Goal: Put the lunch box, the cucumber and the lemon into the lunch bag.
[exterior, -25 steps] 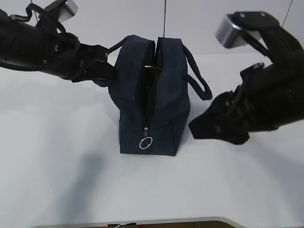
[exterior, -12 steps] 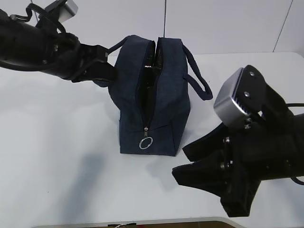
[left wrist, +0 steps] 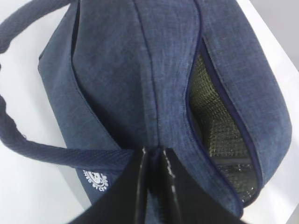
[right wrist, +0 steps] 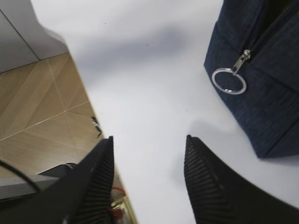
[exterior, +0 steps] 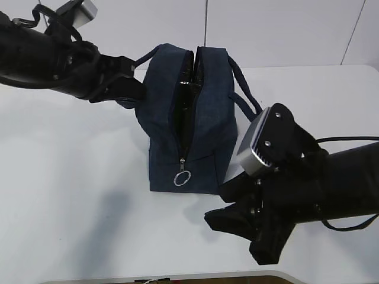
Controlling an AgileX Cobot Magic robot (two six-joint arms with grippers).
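Upright on the white table (exterior: 71, 177) stands the lunch bag (exterior: 201, 118), a boxy dark navy fabric bag whose top zipper is parted, leaving a long dark slit from its crest down its near end. At the foot of that slit hangs the zipper slider with its silver ring pull (exterior: 182, 177), lying against the bag's near face. Through the gap the left wrist view shows a shiny, grid-patterned lining (left wrist: 212, 116). One loop handle (exterior: 246, 97) arches out from the bag's right side; the other handle (left wrist: 28, 140) runs along its left side, where a small white emblem (left wrist: 96, 179) is printed low on the fabric.

Against the bag's upper left side, the left claw (exterior: 127, 83) is closed on the bag's fabric near the opening, its two fingers pressed almost together with a fold pinched between them.

Just right of the bag's near corner, low over the table, the right claw (exterior: 243, 231) is partly open and grips nothing, the ring pull lying beyond its fingers (right wrist: 93, 186).
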